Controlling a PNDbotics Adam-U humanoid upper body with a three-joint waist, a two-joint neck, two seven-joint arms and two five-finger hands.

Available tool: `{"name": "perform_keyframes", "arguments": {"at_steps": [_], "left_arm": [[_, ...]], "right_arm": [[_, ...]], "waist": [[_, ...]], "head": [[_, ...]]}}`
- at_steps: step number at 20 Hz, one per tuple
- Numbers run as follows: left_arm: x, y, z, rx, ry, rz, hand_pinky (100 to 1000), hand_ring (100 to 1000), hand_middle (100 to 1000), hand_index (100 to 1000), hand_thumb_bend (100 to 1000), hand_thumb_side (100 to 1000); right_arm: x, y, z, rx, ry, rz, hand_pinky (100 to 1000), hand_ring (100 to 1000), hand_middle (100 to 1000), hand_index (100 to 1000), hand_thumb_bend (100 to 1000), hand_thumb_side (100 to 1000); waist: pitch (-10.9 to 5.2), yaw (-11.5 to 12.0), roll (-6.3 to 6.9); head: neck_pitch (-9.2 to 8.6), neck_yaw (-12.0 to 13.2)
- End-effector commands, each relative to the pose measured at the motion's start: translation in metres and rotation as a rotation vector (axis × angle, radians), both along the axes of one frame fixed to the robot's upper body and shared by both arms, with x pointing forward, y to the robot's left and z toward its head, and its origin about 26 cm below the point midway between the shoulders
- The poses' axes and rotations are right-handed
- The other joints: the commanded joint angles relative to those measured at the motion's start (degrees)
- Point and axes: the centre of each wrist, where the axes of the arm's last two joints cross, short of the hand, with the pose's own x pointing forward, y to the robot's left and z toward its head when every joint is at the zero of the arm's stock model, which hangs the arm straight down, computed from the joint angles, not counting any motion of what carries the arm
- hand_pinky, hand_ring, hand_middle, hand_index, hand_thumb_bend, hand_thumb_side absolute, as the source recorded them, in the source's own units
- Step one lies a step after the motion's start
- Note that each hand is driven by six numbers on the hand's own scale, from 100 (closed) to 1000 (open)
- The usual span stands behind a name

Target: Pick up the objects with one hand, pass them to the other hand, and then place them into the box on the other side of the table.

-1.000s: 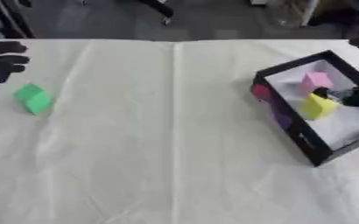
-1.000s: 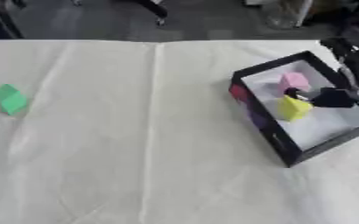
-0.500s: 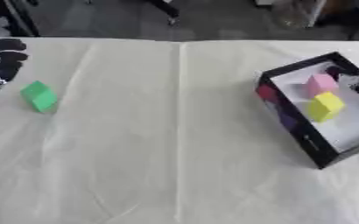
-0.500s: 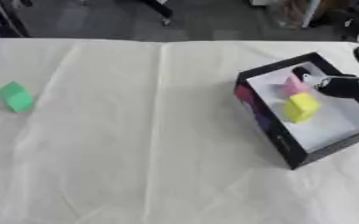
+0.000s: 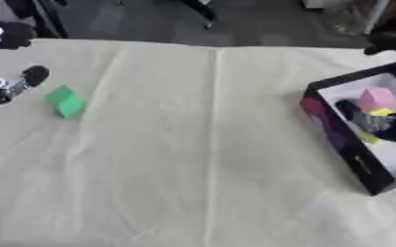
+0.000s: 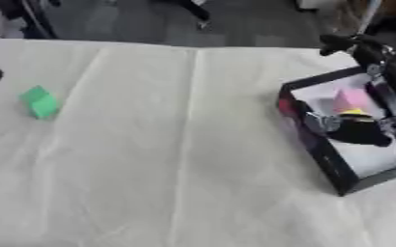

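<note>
A green block (image 5: 66,101) lies on the white cloth at the left. My left hand (image 5: 7,86) shows at the left edge just beside it, fingers relaxed and not touching it. At the right stands the black box (image 5: 346,147) with a white floor. Inside it a pink block (image 6: 351,100) lies at the far end. My right hand (image 6: 355,131) reaches above the box from the upper right, fingers stretched over a yellow block (image 6: 353,113), of which only a sliver shows. The picture is blurred.
The cloth-covered table (image 5: 193,159) is wide between the green block and the box. A crease (image 5: 211,120) runs down its middle. Dark floor and chair legs (image 5: 197,7) lie beyond the far edge.
The camera has shifted. My right hand has moved over the yellow block in the box, which lay uncovered half a second ago. The green block has stayed put.
</note>
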Motion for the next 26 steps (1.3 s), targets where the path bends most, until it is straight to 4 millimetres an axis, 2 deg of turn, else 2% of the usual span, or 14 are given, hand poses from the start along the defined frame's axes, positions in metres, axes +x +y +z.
{"name": "perform_keyframes", "arguments": {"at_steps": [1,5,10,11,12,13,20,26], "left_arm": [[0.003,0.015,0.031,0.236,0.009,0.010,889,813,787,900,654,528],[0.014,0.020,0.044,0.418,0.067,0.005,893,809,786,910,660,498],[0.037,0.020,0.040,0.524,0.164,0.077,884,787,787,921,693,516],[0.041,0.021,0.037,0.538,0.185,0.093,882,784,787,921,665,458],[0.046,0.021,0.034,0.547,0.210,0.108,880,782,786,921,700,521],[0.051,0.022,0.030,0.555,0.237,0.126,879,782,788,924,702,529],[0.083,0.025,-0.001,0.541,0.351,0.276,855,752,758,911,711,543],[0.099,0.027,-0.033,0.468,0.445,0.310,849,745,751,904,708,557]], "right_arm": [[-0.002,0.013,0.006,-0.021,-0.022,0.081,831,811,673,888,421,460],[-0.003,0.022,0.002,-0.033,-0.002,0.129,830,810,670,888,413,459],[-0.003,0.026,0.001,-0.042,0.011,0.146,830,810,671,890,401,454],[-0.003,0.026,0.001,-0.042,0.012,0.145,830,810,671,890,385,450],[-0.003,0.025,0.001,-0.042,0.013,0.142,830,810,671,889,390,449],[-0.003,0.025,0.000,-0.041,0.014,0.139,830,810,670,890,398,452],[-0.004,0.023,-0.002,-0.036,0.022,0.125,829,809,667,891,381,450],[-0.004,0.023,-0.002,-0.029,0.022,0.121,829,809,667,891,372,448]], "waist": [[-1.60,-0.1,1.12],[-1.66,-0.3,1.28],[-1.76,-0.4,1.18],[-1.79,-0.4,1.14],[-1.83,-0.5,1.10],[-1.86,-0.5,1.07],[-2.04,-0.6,0.80],[-2.02,-0.9,0.53]], "head": [[-0.10,0.5],[-0.10,0.6],[-0.10,0.0],[-0.10,-0.1],[-0.10,-0.3],[-0.10,-0.4],[-0.10,-1.2],[-0.10,-1.4]]}}
